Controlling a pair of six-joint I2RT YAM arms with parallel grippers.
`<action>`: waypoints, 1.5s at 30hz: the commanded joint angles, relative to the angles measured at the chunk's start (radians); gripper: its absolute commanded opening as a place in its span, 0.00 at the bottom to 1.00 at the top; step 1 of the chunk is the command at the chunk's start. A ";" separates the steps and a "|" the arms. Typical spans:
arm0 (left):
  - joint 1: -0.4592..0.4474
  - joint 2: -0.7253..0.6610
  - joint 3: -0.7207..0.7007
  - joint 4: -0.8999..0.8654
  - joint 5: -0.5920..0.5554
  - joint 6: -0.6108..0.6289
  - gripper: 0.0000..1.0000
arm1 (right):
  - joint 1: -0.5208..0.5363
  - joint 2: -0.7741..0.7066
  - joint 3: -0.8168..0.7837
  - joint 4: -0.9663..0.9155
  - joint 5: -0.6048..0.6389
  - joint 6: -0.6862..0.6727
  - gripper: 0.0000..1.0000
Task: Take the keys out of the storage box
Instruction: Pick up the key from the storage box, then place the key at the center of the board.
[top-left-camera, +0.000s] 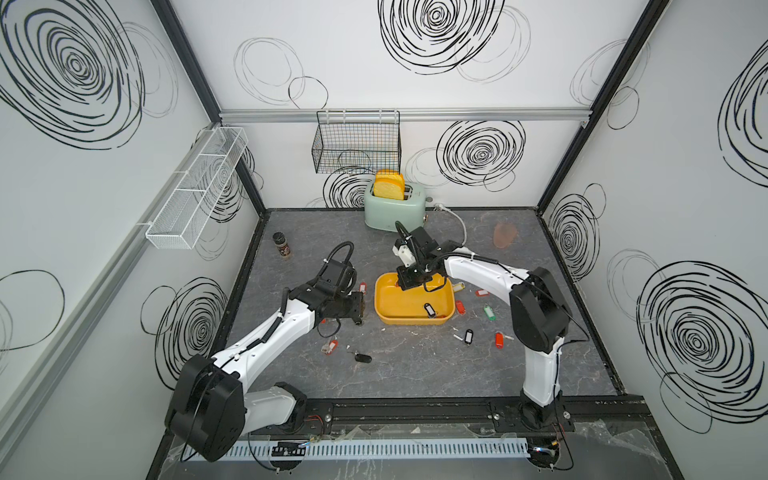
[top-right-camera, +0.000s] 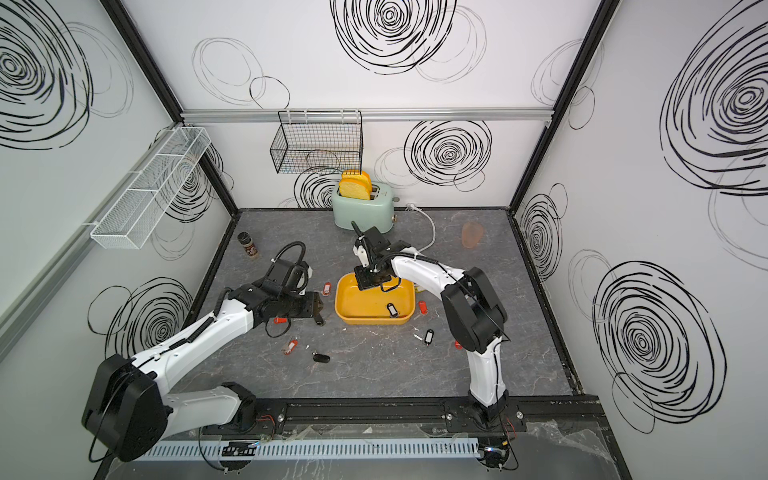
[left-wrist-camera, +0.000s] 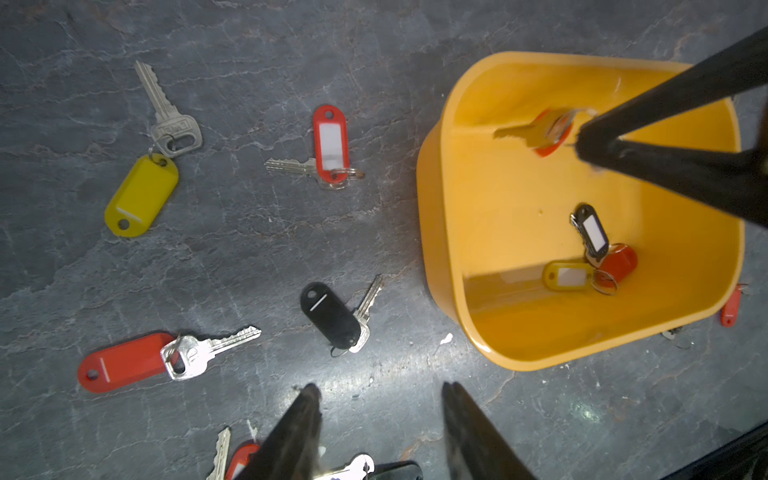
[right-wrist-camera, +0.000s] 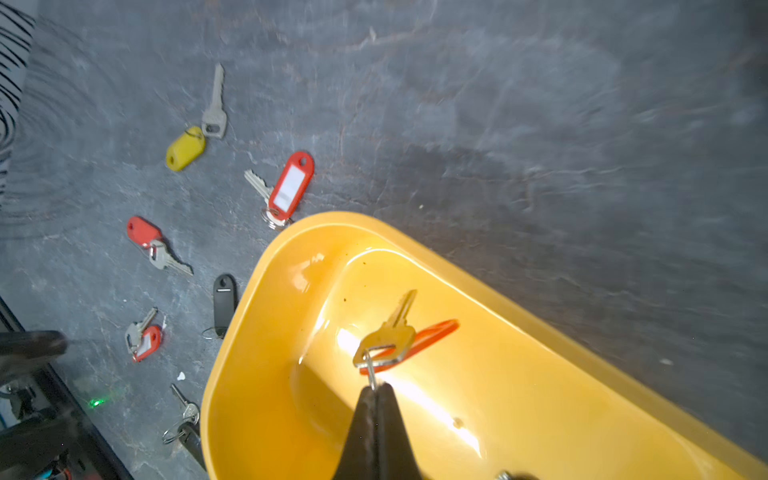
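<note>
1. Over the far left corner of the shallow yellow plastic storage box (top-left-camera: 409, 319), your right gripper (right-wrist-camera: 376, 388) has its jaws closed on the thin metal ring of a brass-coloured key with a red plastic tag (right-wrist-camera: 390, 334). Only the ring is pinched, at the very tips.
2. Lift straight up and slowly. Key and tag dangle from that ring and, I judge, could swing into the box's far wall or slip free if you jerk.
3. Hold the jaws closed until both hanging pieces are above the rim. Then carry them right, to bare grey marbled worktop (left-wrist-camera: 415, 62) beside the box, clear of the keys lying there.
4. Lower until the tag touches down before you release, so nothing bounces back in.
5. Leave your left gripper (left-wrist-camera: 379, 388) where it hangs, left of the box, jaws partly apart and empty.
6. Three more wait together at the box's near side: a black-tagged key (left-wrist-camera: 592, 232), a yellow-tagged key (left-wrist-camera: 567, 275) and a red tag (left-wrist-camera: 619, 262).
</note>
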 joint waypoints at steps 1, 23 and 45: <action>-0.033 0.018 0.047 0.046 0.005 0.004 0.52 | -0.040 -0.088 -0.058 -0.012 0.043 0.011 0.00; -0.158 0.116 0.171 0.051 -0.012 0.052 0.53 | -0.699 -0.360 -0.402 -0.008 0.181 0.049 0.00; -0.132 0.124 0.170 0.037 -0.021 0.084 0.52 | -0.792 -0.181 -0.446 0.114 0.269 0.103 0.10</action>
